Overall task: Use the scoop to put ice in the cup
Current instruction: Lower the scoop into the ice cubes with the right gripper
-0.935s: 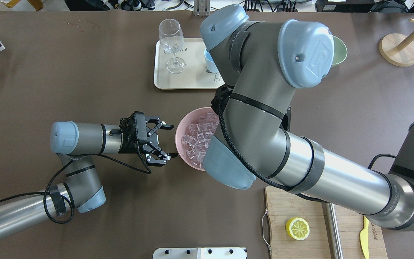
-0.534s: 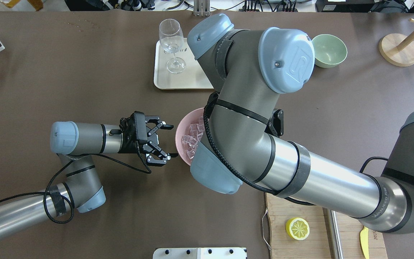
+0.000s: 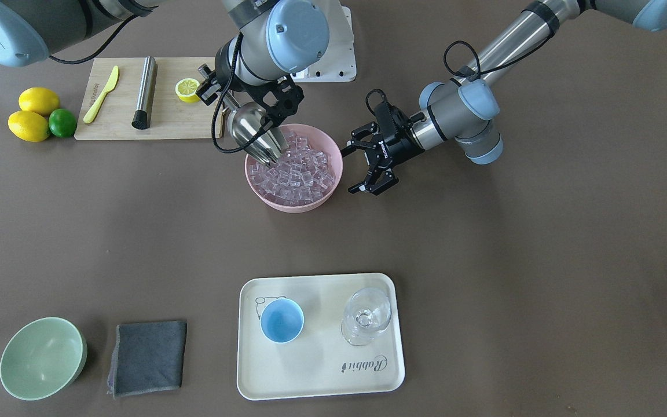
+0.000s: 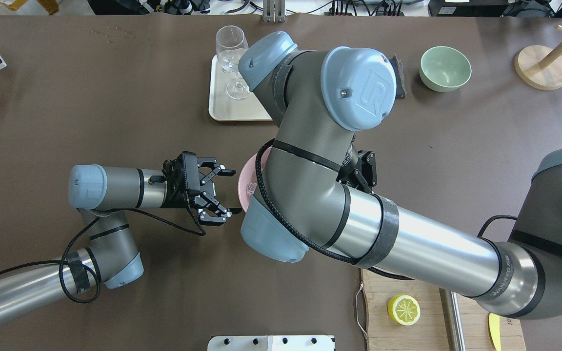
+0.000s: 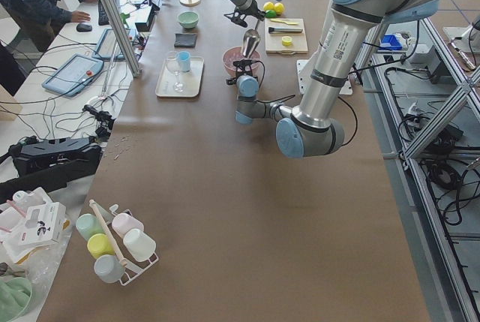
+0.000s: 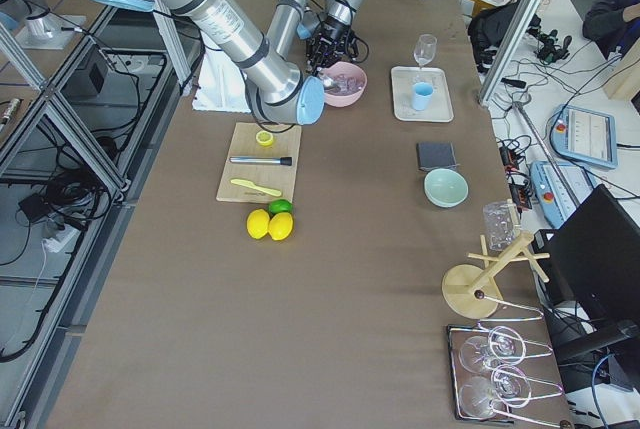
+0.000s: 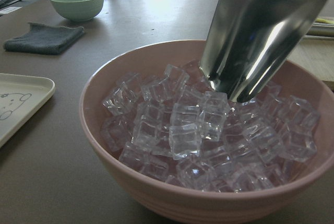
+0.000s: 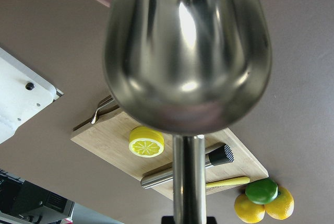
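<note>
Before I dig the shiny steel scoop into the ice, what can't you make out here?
Small light-blue cup: overhead view, covered by the right arm.
Pink bowl of clear ice cubes: overhead view, same arm leaves only a rim sliver.
Inside of the shiny steel scoop: both wrist views show only its outside, load unknown.

Silver-grey arms (image 4: 422,243), blue joint caps (image 4: 359,87), black cables (image 4: 305,239)

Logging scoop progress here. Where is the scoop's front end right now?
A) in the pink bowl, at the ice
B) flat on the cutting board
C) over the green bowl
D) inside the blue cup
A: the scoop tilts down with its front end at the ice in the pink bowl, while the cup on the tray holds no ice.
</note>
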Robot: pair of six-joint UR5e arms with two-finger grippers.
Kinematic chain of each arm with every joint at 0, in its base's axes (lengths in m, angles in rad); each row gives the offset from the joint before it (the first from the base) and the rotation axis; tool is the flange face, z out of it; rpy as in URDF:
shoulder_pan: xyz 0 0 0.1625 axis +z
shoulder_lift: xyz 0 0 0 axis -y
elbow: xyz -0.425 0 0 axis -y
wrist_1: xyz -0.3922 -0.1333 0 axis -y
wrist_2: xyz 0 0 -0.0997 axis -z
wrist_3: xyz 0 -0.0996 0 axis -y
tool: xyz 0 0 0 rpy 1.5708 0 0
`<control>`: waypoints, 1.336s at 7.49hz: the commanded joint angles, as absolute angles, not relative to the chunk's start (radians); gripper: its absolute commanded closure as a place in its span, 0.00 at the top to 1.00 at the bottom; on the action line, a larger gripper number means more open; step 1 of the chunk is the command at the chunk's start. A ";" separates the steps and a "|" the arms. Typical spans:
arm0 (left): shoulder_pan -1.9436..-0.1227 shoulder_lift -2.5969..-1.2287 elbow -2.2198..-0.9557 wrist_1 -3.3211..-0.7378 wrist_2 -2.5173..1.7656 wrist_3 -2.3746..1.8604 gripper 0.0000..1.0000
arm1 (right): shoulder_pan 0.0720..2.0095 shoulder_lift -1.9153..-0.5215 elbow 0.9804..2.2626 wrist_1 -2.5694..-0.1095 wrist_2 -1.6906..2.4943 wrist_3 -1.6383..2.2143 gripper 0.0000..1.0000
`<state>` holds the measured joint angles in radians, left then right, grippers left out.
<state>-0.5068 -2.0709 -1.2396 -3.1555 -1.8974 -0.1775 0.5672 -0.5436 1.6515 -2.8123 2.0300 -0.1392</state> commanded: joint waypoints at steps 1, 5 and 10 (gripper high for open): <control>-0.506 -2.071 -1.239 -3.157 -1.898 -0.176 0.98 | 0.555 -0.543 1.608 -2.803 2.017 -0.140 0.00; -0.506 -2.069 -1.239 -3.158 -1.898 -0.176 0.98 | 0.551 -0.514 1.560 -2.761 2.008 -0.141 0.00; -0.506 -2.068 -1.238 -3.158 -1.898 -0.176 0.98 | 0.551 -0.480 1.442 -2.671 2.009 -0.140 0.00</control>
